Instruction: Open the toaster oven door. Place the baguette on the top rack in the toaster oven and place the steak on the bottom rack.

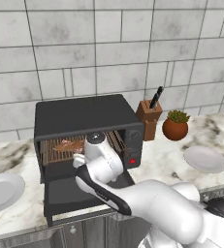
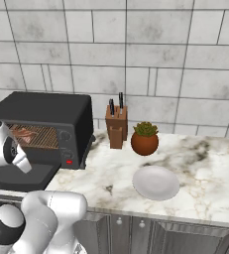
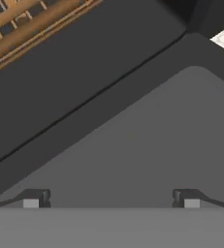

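The black toaster oven (image 1: 84, 116) stands against the wall with its door (image 1: 65, 194) folded down flat over the counter edge. A small pink-brown piece (image 1: 67, 144) lies on the copper rack (image 1: 53, 152) inside; I cannot tell whether it is the baguette or the steak. My gripper (image 1: 79, 162) hangs just in front of the oven mouth, above the door, pointing down. In the hand view its fingertips stand wide apart, so the gripper (image 3: 111, 201) is open and empty, close over the door (image 3: 171, 135). The rack (image 3: 31, 19) shows at the upper left.
An empty white plate (image 1: 2, 191) sits left of the oven, another plate (image 2: 155, 182) on the right of the marble counter. A knife block (image 2: 116, 129) and a potted plant (image 2: 144, 140) stand by the wall. The red light (image 1: 132, 161) marks the control panel.
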Robot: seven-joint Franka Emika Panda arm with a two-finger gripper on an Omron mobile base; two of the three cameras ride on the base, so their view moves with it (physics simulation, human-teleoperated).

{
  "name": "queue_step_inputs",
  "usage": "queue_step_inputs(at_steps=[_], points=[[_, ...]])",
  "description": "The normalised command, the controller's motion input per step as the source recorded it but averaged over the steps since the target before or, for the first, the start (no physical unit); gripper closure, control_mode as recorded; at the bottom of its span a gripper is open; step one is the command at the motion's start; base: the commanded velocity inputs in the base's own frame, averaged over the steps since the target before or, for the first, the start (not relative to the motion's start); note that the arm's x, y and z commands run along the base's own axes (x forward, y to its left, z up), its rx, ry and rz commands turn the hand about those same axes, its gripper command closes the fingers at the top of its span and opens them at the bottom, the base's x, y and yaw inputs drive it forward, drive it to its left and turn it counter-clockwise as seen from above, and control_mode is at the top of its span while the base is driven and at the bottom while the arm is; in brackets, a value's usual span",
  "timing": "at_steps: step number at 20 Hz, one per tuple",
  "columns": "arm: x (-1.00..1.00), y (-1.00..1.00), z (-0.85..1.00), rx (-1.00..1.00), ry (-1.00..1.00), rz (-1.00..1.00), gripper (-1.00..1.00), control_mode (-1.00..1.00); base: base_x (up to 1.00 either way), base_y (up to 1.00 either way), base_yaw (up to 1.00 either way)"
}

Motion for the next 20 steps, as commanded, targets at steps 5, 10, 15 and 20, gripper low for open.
queue_step_inputs(at_steps=[5,10,15,20], points=[[0.14,-0.02,0.0,0.03,0.08,-0.14,-1.0,-1.0,0.0,0.0,0.0],[0.15,0.0,0.0,0.04,0.09,-0.11,-1.0,-1.0,0.0,0.0,0.0],[0.19,0.08,0.0,0.0,0.04,-0.12,-1.0,-1.0,0.0,0.0,0.0],[0.16,0.06,-0.03,0.0,0.05,-0.1,-1.0,-1.0,0.0,0.0,0.0]])
